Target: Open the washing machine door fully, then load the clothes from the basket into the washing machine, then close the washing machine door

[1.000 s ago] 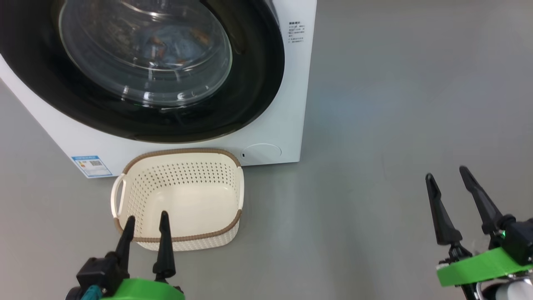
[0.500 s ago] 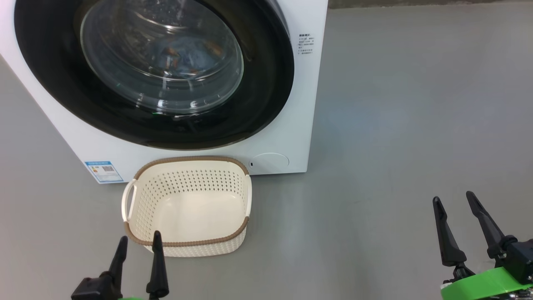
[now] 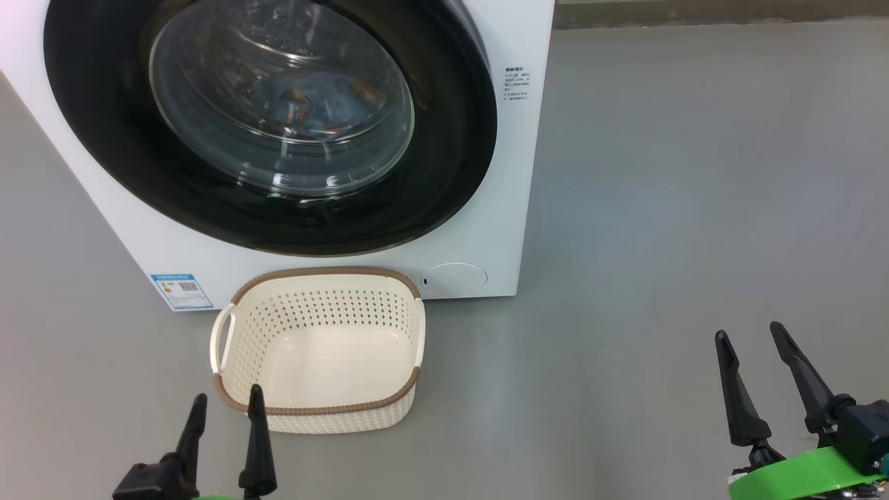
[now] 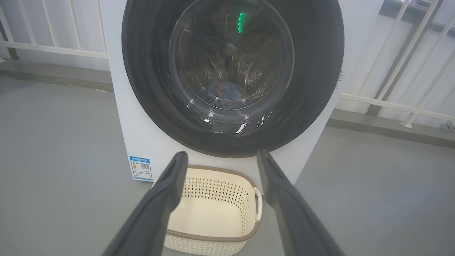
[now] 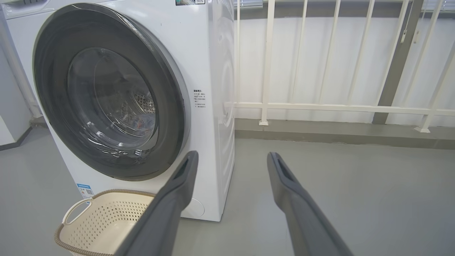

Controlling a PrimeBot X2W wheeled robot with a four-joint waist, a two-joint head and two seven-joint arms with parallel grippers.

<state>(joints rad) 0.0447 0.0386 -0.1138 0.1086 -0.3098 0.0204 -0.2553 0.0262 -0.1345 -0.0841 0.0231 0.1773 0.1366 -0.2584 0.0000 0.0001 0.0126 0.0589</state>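
Washing machine door sits closed, flush on the front of the washing machine, which stands on grey floor. Clothes, blue with orange bits, lie inside the drum, seen through the door glass. Basket on floor just in front of the machine, below the door, bare cream bottom showing. Blue label sticker on machine's lower corner beside it. Left end effector spread wide, gripping nothing, tips by basket's near rim, contact unclear. Right end effector also wide apart, nothing in it, over floor well right of basket. White railing behind machine.
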